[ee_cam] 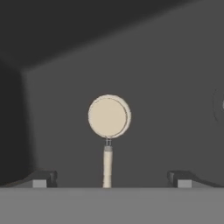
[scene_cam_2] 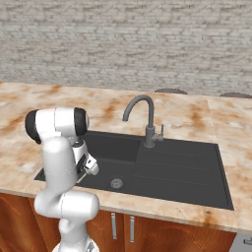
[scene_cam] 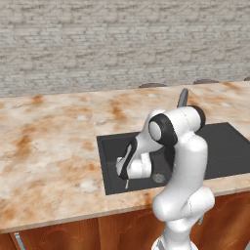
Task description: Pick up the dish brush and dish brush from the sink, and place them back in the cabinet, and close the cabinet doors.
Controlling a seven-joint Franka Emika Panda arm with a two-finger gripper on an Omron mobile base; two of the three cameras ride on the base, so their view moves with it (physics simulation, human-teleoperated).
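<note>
Your claw (ee_cam: pixel 109 181) hangs wide open and empty inside the sink (scene_cam_2: pixel 162 170), its tips straddling the cream-headed dish brush (ee_cam: pixel 108 122) lying on the basin floor. Come straight down, keeping the thin handle centred between the tips, and close on the handle just below the head so it cannot swivel.

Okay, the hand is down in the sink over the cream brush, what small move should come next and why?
Probably lower straight down and close on the brush's handle. The gripper is open, its fingers stand on either side of the handle, and nothing is held yet. The brush lies on the sink floor, centred below the hand.
</note>
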